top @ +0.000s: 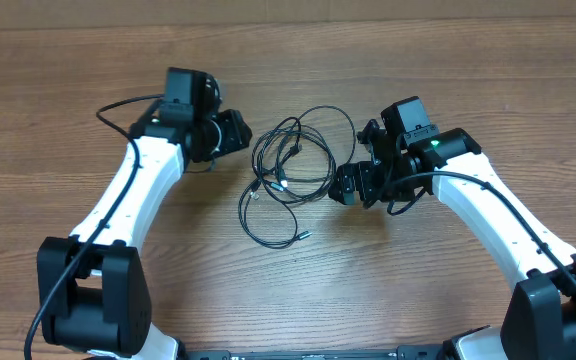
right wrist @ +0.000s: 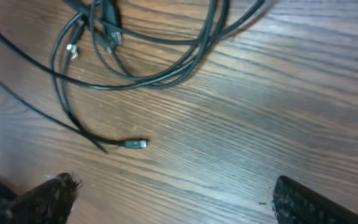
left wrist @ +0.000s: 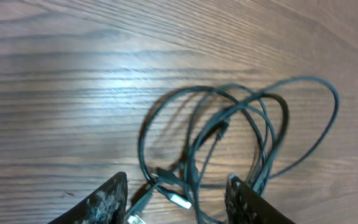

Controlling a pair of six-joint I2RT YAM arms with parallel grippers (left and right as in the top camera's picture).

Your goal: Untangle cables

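Note:
The cables (top: 290, 168) are thin black cords in overlapping loops in the middle of the wooden table, with small silver plug ends. My left gripper (top: 240, 131) sits at their upper left edge. In the left wrist view it (left wrist: 178, 205) stands open, and cable strands and a silver plug (left wrist: 180, 200) lie on the table between its fingers (left wrist: 107, 202), unclamped. My right gripper (top: 340, 186) is at the tangle's right side. It (right wrist: 173, 202) is wide open over bare wood, with the loops (right wrist: 142, 68) and a loose plug end (right wrist: 135, 144) beyond it.
The wooden table (top: 448, 290) surrounds the tangle. Both white arms reach in from the near edge, the left (top: 118, 200) and the right (top: 498, 215), each trailing a thicker black arm cable.

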